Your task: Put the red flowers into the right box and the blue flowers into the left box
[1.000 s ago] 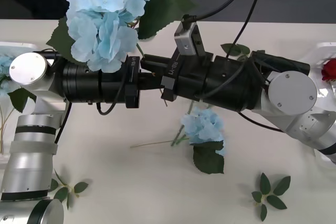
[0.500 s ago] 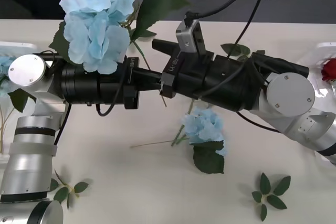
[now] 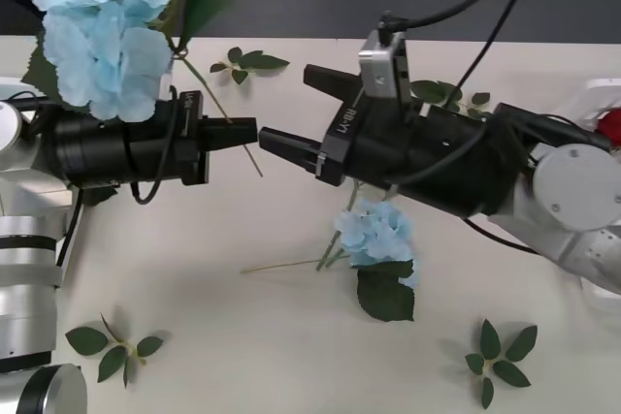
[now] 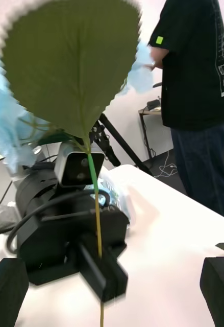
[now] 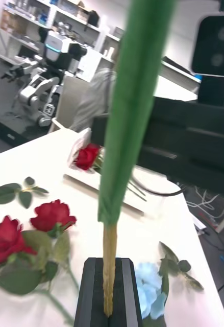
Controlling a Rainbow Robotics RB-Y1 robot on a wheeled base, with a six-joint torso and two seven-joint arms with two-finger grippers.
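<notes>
My left gripper (image 3: pixel 241 133) is shut on the thin stem (image 5: pixel 109 265) of a pale-blue flower (image 3: pixel 102 36), held high over the table's left side with its big green leaf (image 4: pixel 71 66) upward. Facing it from the right, my right gripper (image 3: pixel 285 104) stands open and holds nothing, a short gap from the left fingertips. A second blue flower (image 3: pixel 376 235) lies on the table under the right arm. One red flower (image 3: pixel 609 128) lies in the right box (image 3: pixel 590 94); two more red flowers (image 5: pixel 53 214) lie on the table. The left box is hidden behind the left arm.
Loose green leaf sprigs lie at the back (image 3: pixel 247 60), at the front left (image 3: pixel 112 346) and at the front right (image 3: pixel 500 356). Black cables (image 3: pixel 466 7) arch over the right arm.
The two grippers, close together a second ago, have drawn apart. My left arm has carried the blue flower to the left; my right gripper has pulled back to the right with its fingers spread.
</notes>
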